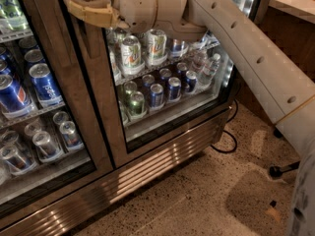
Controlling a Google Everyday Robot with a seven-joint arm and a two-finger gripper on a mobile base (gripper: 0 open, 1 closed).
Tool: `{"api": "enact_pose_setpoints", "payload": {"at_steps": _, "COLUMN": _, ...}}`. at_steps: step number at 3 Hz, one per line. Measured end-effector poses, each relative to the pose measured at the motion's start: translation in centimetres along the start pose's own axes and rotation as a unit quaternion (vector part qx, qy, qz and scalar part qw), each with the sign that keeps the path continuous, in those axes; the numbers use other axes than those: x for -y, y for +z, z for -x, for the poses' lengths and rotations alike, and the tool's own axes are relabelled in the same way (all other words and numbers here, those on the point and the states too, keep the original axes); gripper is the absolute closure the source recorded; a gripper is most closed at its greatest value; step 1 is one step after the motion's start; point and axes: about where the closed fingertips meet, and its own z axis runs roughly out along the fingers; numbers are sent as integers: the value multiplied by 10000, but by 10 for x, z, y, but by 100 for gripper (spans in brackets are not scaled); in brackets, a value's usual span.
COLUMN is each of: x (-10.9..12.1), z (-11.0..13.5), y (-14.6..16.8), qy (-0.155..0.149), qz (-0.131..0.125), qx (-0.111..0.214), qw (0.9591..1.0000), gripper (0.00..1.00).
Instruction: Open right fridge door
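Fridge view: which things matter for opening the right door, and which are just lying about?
For the job:
right door
pincer, up at that door's left edge
arm

Just there:
left door
cans on the shelves
black cable
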Motion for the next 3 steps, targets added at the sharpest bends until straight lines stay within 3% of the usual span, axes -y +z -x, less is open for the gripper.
{"api": "enact_pose_setpoints", "payload": {"at_steps": 3, "x": -1, "z": -1, "y": 0, "qy": 33, "qz": 19, "qx": 36, "qw": 10000, "gripper": 97}}
